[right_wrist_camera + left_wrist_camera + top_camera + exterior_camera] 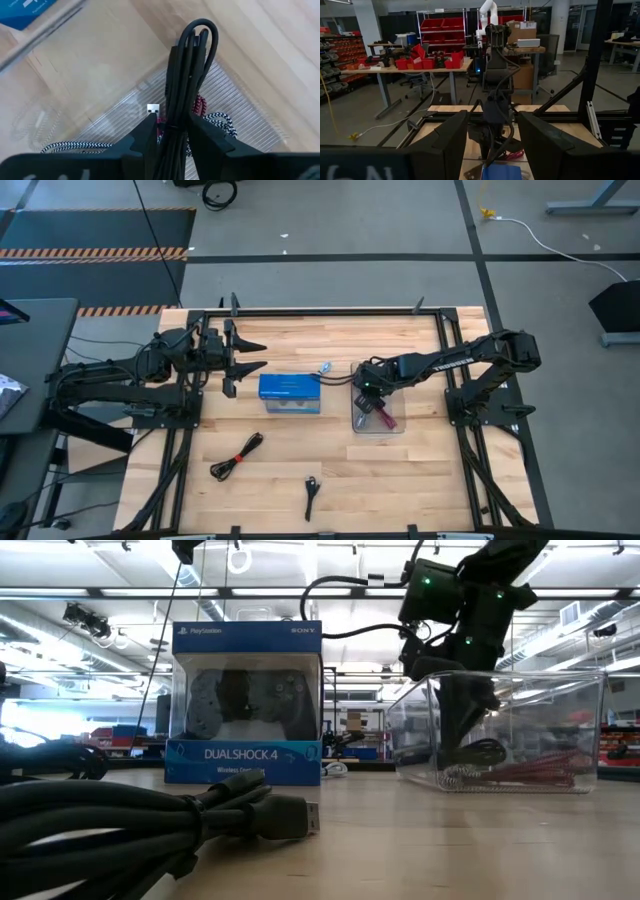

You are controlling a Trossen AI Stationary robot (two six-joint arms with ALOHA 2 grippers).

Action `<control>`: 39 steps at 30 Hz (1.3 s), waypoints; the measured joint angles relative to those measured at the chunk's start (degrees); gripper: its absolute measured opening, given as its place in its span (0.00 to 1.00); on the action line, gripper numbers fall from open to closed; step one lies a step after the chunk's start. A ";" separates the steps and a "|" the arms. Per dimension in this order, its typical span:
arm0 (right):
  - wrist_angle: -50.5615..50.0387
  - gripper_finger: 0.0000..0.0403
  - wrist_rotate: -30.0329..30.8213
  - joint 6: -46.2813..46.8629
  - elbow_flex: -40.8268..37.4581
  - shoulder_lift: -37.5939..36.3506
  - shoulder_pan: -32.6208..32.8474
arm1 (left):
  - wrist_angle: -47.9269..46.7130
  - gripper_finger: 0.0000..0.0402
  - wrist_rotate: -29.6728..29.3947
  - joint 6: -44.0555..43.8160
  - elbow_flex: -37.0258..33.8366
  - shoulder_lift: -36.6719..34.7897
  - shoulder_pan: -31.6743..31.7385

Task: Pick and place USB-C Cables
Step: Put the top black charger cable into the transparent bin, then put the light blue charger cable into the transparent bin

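The placing step is in hand: the right hand (167, 131) is lowered into the clear tray (394, 426) with its fingers closed on a folded black cable (186, 80), whose loop points down toward the ribbed tray floor. A magenta cable (535, 770) and a black-and-white braided cable (70, 146) already lie in the tray, directly beneath and beside the held bundle. By judgement, the next move calls for opening the fingers to let the bundle drop, then a straight vertical withdrawal. The tray walls stand close around the hand on all sides, so lateral travel before clearing the rim risks shifting the tray. The blue box (290, 392) sits just left of the tray, and a small cable (325, 367) lies at its far right corner. Two more black cables remain on the counter (420, 470): one (236, 456) near and left of the box, one (311, 497) close to the near edge; open surface surrounds both. The left hand (245, 366) waits left of the box, fingers spread wide and holding nothing.
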 joint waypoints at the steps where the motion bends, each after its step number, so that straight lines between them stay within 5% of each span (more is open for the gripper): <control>1: 0.07 0.28 0.08 0.02 -0.02 0.00 0.00 | 0.00 0.46 0.00 0.00 0.00 0.00 0.02; 11: -4.41 0.02 -5.80 3.37 3.05 0.08 0.05 | -0.02 0.46 0.00 0.02 0.00 0.00 0.00; 23: -19.89 0.04 -8.93 -0.80 17.07 0.09 0.24 | -0.33 0.46 0.00 -0.17 0.00 -0.01 0.01; 28: -28.99 0.05 -5.04 -6.88 26.14 0.09 0.26 | -0.37 0.46 0.00 -0.17 0.00 0.00 0.02; 32: -26.64 0.04 1.19 -16.14 30.45 0.07 -0.63 | -0.37 0.46 0.00 -0.17 0.00 0.00 0.02; 39: -17.85 0.01 -8.18 -28.14 30.82 1.12 -8.87 | -0.39 0.46 0.00 -0.17 0.00 0.00 0.02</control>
